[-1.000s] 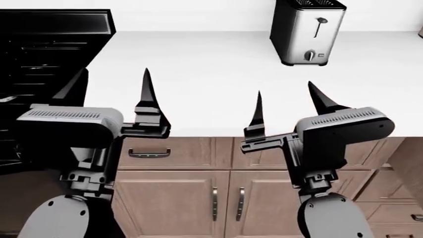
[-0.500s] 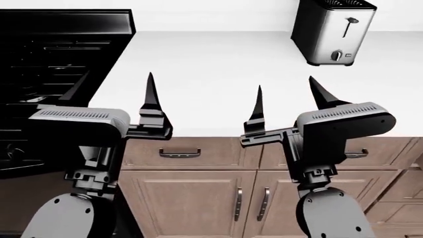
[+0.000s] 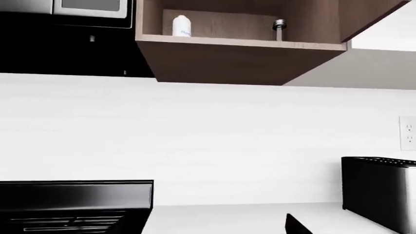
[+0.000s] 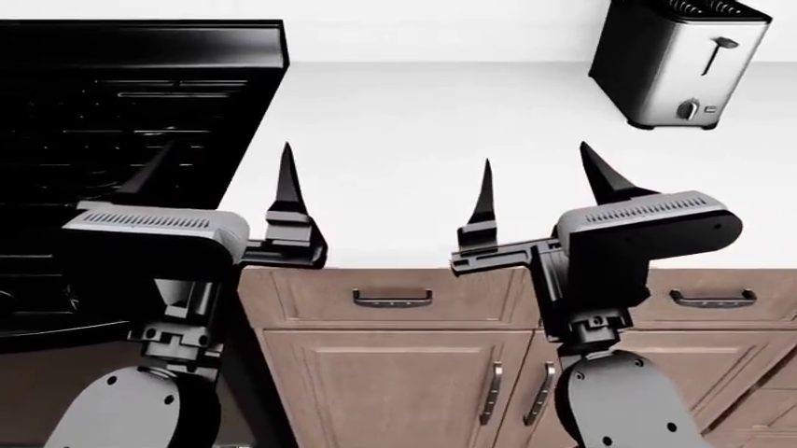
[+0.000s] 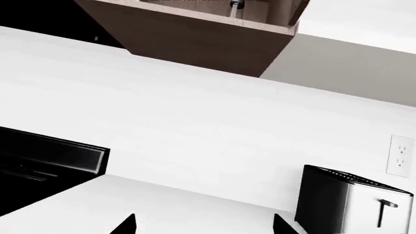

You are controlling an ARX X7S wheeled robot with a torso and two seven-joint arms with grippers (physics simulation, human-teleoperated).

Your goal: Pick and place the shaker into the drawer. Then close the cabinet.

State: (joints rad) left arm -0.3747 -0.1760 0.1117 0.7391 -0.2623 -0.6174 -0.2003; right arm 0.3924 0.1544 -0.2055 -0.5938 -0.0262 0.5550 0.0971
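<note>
A white countertop [image 4: 412, 140] fills most of the head view, flanked by a black stove [image 4: 112, 112] on one side and a steel toaster [image 4: 673, 65] toward the other. Beneath it, closed brown drawer fronts [image 4: 392, 297] with bar handles and cupboard doors [image 4: 373, 392] are seen; no drawer is seen open. Above, an open wall cabinet [image 3: 240, 53] is shown in the left wrist view, and the shaker [image 3: 279, 28] stands on its shelf, well apart from a white bottle [image 3: 182, 25]. Both arms are held over the counter's front edge: the left gripper [image 4: 218, 191] and the right gripper [image 4: 536, 191] are each spread wide and hold nothing. The step in hand is judged to be the approach (nothing has been grasped). Next, a high reach to the shelf is called for, with the fingers closed around the shaker's glass body.
</note>
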